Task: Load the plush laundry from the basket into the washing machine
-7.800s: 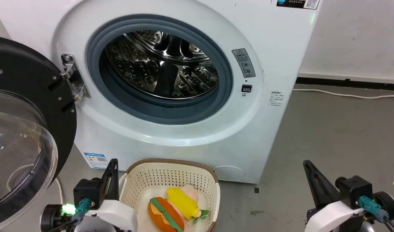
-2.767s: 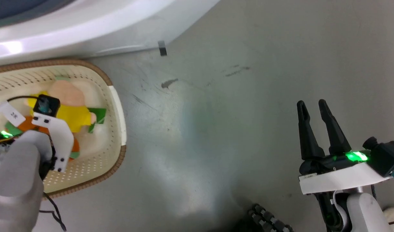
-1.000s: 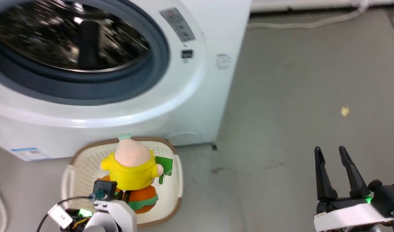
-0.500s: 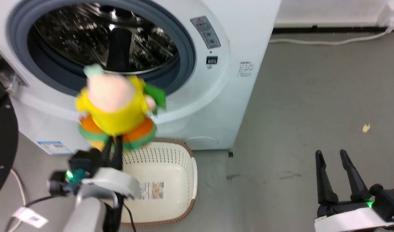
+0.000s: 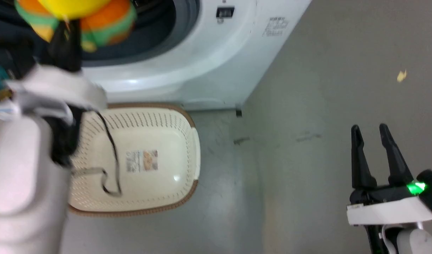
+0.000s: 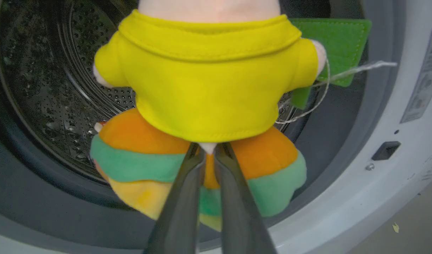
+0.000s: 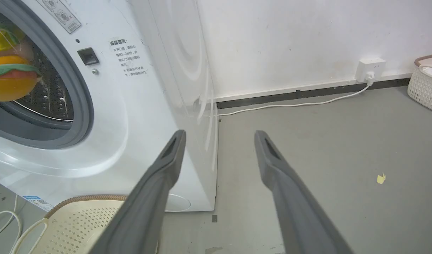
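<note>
Clamping the plush laundry (image 6: 209, 88) between its fingers, the left hand (image 6: 209, 151) holds it at the mouth of the washing machine (image 5: 209, 70); the basket (image 5: 182, 134) sits on the floor (image 5: 290, 158) nearer, and the right hand (image 5: 370, 129), far right, has its fingers apart

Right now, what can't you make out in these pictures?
- Head view: plush laundry cut off by the top edge; basket left side hidden behind the blurred left arm; label print too small to read.
- Left wrist view: doll's head cropped at the top; which toy the left hand pinches is unclear.
</note>
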`<state>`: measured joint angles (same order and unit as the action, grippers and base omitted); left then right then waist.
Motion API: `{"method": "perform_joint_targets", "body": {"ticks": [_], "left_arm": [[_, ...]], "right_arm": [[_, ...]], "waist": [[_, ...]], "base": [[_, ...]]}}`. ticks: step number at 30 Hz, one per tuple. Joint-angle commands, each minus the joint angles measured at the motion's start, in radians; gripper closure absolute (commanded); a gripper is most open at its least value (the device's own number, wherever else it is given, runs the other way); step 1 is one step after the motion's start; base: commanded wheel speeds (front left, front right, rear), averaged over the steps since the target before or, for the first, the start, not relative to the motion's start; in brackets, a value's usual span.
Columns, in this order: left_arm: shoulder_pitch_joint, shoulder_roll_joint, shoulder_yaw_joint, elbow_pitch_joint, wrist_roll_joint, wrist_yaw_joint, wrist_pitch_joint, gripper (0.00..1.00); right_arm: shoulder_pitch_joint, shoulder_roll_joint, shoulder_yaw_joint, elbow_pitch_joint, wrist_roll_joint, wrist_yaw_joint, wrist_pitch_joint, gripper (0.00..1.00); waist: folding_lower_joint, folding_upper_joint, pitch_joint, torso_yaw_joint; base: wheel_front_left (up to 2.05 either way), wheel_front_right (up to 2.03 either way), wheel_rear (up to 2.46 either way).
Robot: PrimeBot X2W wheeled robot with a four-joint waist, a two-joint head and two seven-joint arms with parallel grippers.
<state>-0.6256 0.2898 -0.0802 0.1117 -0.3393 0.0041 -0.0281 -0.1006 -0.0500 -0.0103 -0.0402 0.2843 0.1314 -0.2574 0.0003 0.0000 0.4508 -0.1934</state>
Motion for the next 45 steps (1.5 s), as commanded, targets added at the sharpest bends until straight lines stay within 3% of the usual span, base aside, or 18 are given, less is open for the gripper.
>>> {"method": "perform_joint_targets", "body": {"ticks": [1,8,14,24,29,30,31,32,39,45], "left_arm": [[-0.076,0.033,0.001,0.006,0.007,-0.009,0.047,1.0],[-0.387,0.148,-0.013,0.174,0.038,-0.044,0.234,1.0],[-0.621,0.227,-0.062,0.348,0.124,-0.059,0.303,1.0],[-0.777,0.275,-0.138,0.577,0.198,-0.075,0.414,1.0],[-0.77,0.264,-0.144,0.632,0.185,-0.076,0.4,1.0],[-0.767,0.259,-0.145,0.639,0.181,-0.076,0.39,0.92],[-0.763,0.25,-0.147,0.646,0.178,-0.076,0.376,0.51],[-0.757,0.24,-0.149,0.653,0.175,-0.076,0.361,0.0],[-0.65,0.159,-0.122,0.727,0.101,-0.068,0.207,0.0],[-0.461,0.099,-0.129,0.774,0.055,-0.102,0.003,0.0]], "right_arm": [[-0.027,0.0,0.005,-0.005,0.018,-0.001,-0.004,0.0],[-0.108,0.0,0.021,0.003,0.116,-0.001,-0.004,0.0],[-0.153,0.0,0.044,0.008,0.146,-0.001,-0.004,0.0],[-0.169,0.0,0.066,0.017,0.168,-0.001,-0.004,0.0],[-0.174,0.0,0.061,0.019,0.163,-0.001,-0.004,0.0],[-0.174,0.0,0.057,0.019,0.161,-0.001,-0.004,0.0],[-0.173,0.0,0.051,0.02,0.157,-0.001,-0.004,0.0],[-0.172,0.0,0.045,0.021,0.151,-0.001,-0.004,0.0],[-0.147,0.0,0.016,0.027,0.087,-0.001,-0.004,0.0],[-0.103,0.0,-0.009,0.035,0.02,-0.001,-0.004,0.0]], "waist": [[-0.0003,0.0,0.121,-0.049],[-0.0003,0.0,0.253,-0.117],[-0.0003,0.0,0.32,-0.168],[-0.0003,0.0,0.345,-0.2],[-0.0003,0.0,0.328,-0.19],[-0.0003,0.0,0.322,-0.185],[-0.0003,0.0,0.313,-0.177],[-0.0003,0.0,0.303,-0.17],[-0.0003,0.0,0.161,-0.106],[-0.0003,0.0,-0.036,-0.045]], "base": [[0.0,0.0,0.0],[0.0,0.0,0.0],[0.0,0.0,0.0],[0.0,0.0,0.0],[0.0,0.0,0.0],[0.0,0.0,0.0],[0.0,0.0,0.0],[0.0,0.0,0.0],[0.0,0.0,0.0],[0.0,0.0,0.0]]}}
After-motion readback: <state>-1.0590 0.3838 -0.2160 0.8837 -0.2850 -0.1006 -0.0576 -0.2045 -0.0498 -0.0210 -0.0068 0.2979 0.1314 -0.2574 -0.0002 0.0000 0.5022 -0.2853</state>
